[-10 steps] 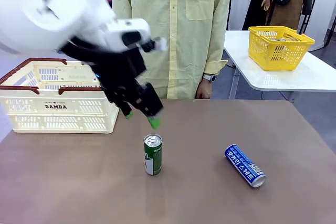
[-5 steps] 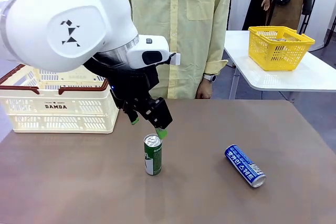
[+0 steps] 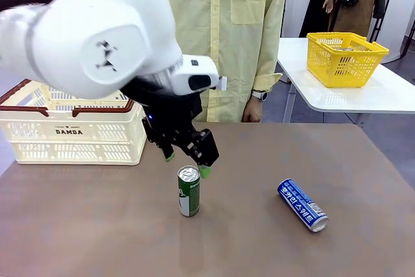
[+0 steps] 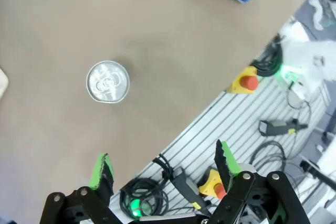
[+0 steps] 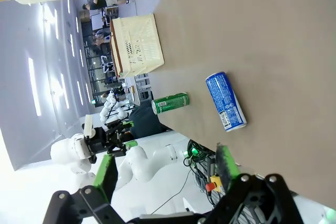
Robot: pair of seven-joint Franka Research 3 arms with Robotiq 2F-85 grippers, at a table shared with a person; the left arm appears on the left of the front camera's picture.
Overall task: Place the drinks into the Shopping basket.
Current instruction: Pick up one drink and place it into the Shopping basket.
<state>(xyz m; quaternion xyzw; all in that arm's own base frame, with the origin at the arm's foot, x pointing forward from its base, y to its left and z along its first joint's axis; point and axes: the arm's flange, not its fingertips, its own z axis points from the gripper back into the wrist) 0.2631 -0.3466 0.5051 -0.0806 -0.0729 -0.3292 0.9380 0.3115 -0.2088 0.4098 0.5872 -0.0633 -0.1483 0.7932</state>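
Front: left gripper [image 3: 187,164] hangs wide open, empty, just above the upright green can [image 3: 189,191], Shopping basket [image 3: 68,132] back left, so grab 1 of 2 looks like it's lining up; left wrist: can top sits off-centre, probably needs centring, then a drop; right wrist: right gripper [image 5: 167,165] open, empty, well back from the lying blue can [image 5: 224,100].

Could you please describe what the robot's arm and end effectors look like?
The left arm is glossy white and rounded, with a black geometric mark on its joint. The left end effector and right end effector are black, two-fingered, with green pads.
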